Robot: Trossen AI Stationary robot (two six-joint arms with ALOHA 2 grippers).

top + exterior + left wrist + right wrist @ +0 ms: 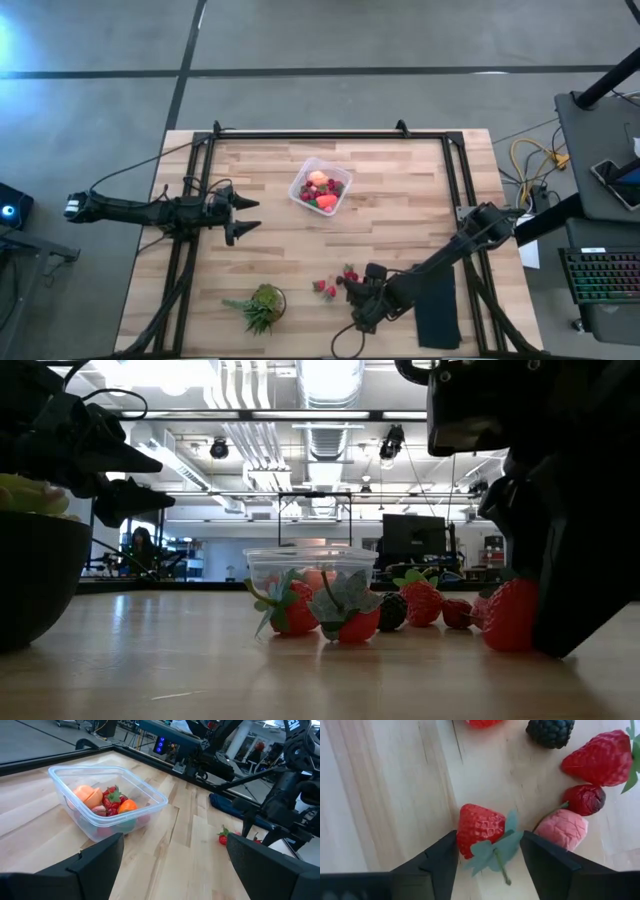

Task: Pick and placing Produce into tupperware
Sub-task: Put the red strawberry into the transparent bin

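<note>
Partly done: left gripper (pixel 243 216) waits at table's left, jaws spread, empty. Tupperware (pixel 321 187) at centre-back already holds the round fruit, carrot piece, some berries. Loose strawberries (pixel 329 288) remain near the front; right gripper (pixel 487 855) straddles one strawberry (pixel 479 827), jaws closing but not yet pinching.

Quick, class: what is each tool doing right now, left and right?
Left tool: open, empty, hovering beside the tupperware.
Right tool: fingers around a strawberry on the table, closing; a firm grip cannot be told yet.
</note>
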